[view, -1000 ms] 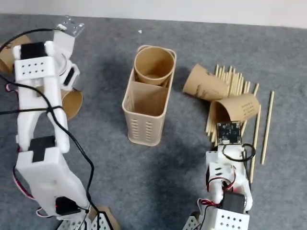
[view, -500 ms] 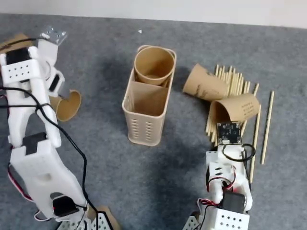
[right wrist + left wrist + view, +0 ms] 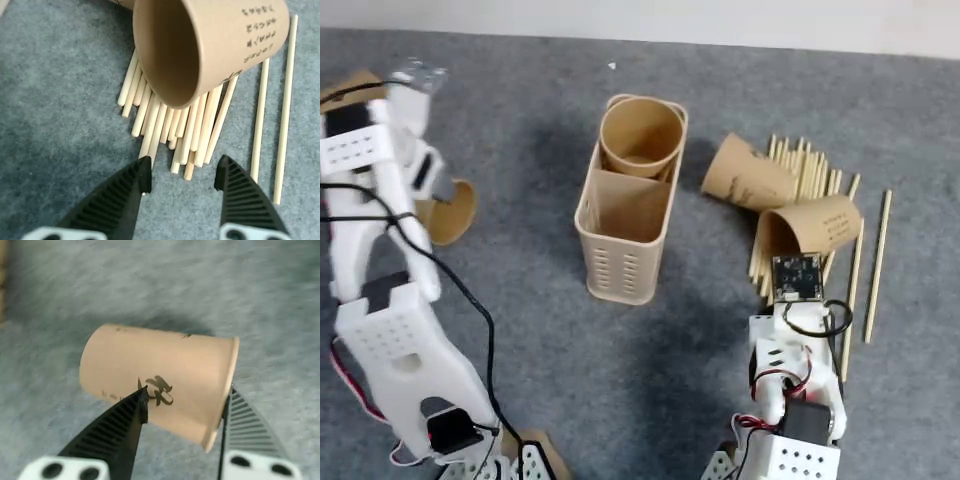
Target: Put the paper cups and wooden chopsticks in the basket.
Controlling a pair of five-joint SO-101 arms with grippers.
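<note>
Left gripper open over a cup, right gripper spread over the chopsticks.

My left gripper [image 3: 185, 390] has its two fingers apart above a tipped paper cup [image 3: 155, 372], which lies on its side well to the left of the basket [image 3: 620, 250] on the grey carpet [image 3: 540, 380]. A second cup [image 3: 640, 135] stands upright in the basket's far compartment. To the right of the basket a third cup [image 3: 750, 172] lies on its side, near it. A fourth cup [image 3: 200, 45], farther right, rests on the wooden chopsticks [image 3: 170, 125]. My right gripper [image 3: 183, 165] hangs with its fingers apart over the near ends of that bundle. A few loose sticks [image 3: 285, 100] lie farther right again.
</note>
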